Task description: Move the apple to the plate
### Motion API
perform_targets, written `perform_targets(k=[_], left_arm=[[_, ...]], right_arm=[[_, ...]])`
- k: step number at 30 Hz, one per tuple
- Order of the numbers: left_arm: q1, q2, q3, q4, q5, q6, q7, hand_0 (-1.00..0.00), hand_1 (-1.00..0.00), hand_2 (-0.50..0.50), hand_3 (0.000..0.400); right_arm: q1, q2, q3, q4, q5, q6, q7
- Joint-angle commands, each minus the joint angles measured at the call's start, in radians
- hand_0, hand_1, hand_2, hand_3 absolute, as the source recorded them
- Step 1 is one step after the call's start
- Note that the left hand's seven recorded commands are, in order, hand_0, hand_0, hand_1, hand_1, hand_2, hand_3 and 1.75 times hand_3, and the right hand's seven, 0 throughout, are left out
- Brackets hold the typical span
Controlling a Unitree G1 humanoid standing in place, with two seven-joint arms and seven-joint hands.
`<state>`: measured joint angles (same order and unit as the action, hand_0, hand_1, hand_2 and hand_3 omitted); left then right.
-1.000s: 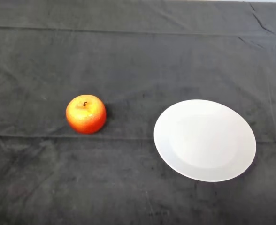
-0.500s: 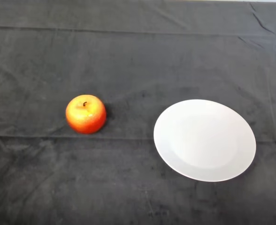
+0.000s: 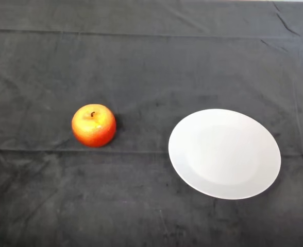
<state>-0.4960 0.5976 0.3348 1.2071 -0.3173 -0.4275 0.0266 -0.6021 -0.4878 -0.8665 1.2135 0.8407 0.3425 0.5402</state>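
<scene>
Apple waiting, hand nowhere in sight

Nowhere in the head view does any part of the robot show, so whether the left hand is spread or closed, or has hold of anything, cannot be told. By the rig, that arm would enter from the left edge — and the apple (image 3: 94, 125) lies on that side of the table, to the right of that edge, on the dark cloth (image 3: 151, 56). That makes it the nearer of the two things for a left-side reach.

It stands upright with its short dark stem pointing up, so its axis is vertical and it offers the same round flank from any side. Its skin is red-orange, yellowing toward the crown, and glossy.

To its right lies the white plate (image 3: 224, 153), round, shallow and bare, well apart from the fruit, with open cloth between. Judging from this layout, the task is not yet begun — the carry would run rightward across that gap.
</scene>
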Motion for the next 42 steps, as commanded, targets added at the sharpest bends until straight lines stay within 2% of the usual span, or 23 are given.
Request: perform_targets(k=[1, 19, 42], left_arm=[[-0.028, -0.008, -0.028, -0.046, 0.031, -0.025, -0.009, 0.00, 0.00, 0.00, 0.000], [-0.051, -0.062, -0.118, -0.057, 0.149, -0.045, -0.015, 0.00, 0.00, 0.00, 0.000], [-0.118, -0.125, -0.201, -0.071, 0.245, -0.049, -0.051, 0.00, 0.00, 0.00, 0.000]], right_arm=[[0.003, -0.010, -0.0127, -0.003, -0.0022, -0.005, -0.0037], [0.004, -0.009, -0.0121, -0.006, -0.0021, -0.004, -0.0051], [0.004, -0.008, -0.0117, -0.009, -0.0018, -0.004, -0.0064]])
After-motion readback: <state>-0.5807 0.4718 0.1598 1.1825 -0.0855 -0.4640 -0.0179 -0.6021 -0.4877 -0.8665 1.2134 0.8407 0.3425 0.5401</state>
